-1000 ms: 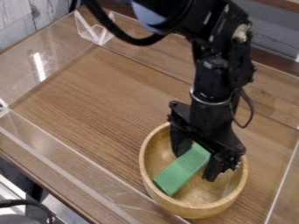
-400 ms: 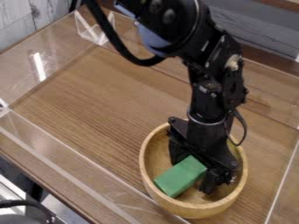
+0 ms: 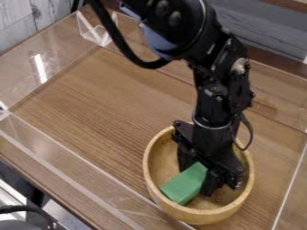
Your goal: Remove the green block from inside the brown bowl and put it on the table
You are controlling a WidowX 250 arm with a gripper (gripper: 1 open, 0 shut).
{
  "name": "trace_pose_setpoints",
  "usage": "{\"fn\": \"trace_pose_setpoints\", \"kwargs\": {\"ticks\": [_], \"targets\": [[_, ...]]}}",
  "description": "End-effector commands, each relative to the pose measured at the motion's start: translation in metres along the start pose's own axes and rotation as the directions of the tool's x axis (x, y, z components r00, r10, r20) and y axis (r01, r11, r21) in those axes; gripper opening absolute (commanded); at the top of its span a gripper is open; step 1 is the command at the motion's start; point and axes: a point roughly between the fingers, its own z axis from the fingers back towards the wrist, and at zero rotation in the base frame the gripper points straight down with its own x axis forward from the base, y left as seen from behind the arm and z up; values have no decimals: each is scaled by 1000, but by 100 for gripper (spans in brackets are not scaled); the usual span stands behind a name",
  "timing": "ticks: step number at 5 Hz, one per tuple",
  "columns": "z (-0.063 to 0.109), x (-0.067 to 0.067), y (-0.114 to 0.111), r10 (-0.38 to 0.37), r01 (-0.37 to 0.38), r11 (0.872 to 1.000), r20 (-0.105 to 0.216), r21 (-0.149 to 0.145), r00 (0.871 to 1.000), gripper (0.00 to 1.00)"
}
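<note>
The brown bowl (image 3: 156, 175) sits on the table (image 3: 108, 103) near the front right. Inside it the green block (image 3: 185, 185) lies tilted, its lower end toward the front left of the bowl and its upper end under the gripper. My black gripper (image 3: 206, 174) points straight down into the bowl, its fingers closed on the block's upper end. That end of the block and the bowl's back floor are hidden behind the fingers.
Low clear acrylic walls (image 3: 54, 40) run around the tabletop, one close in front of the bowl. The black arm (image 3: 222, 72) rises above the bowl toward the upper left. Bare wood spreads to the left of the bowl.
The gripper sank deeper into the bowl over the block, and its fingers closed in on the block's upper end. The bowl stayed put.
</note>
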Motion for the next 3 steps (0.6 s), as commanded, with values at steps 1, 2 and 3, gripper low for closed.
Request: {"fn": "trace_pose_setpoints", "kwargs": {"ticks": [1,2,3], "targets": [[17,8,3,4,-5,1000,33,6,999,0],[22,8,4,6,-6,1000,24,13,1000,0],[28,8,5,10,-10,1000,17,18,1000,0]]}}
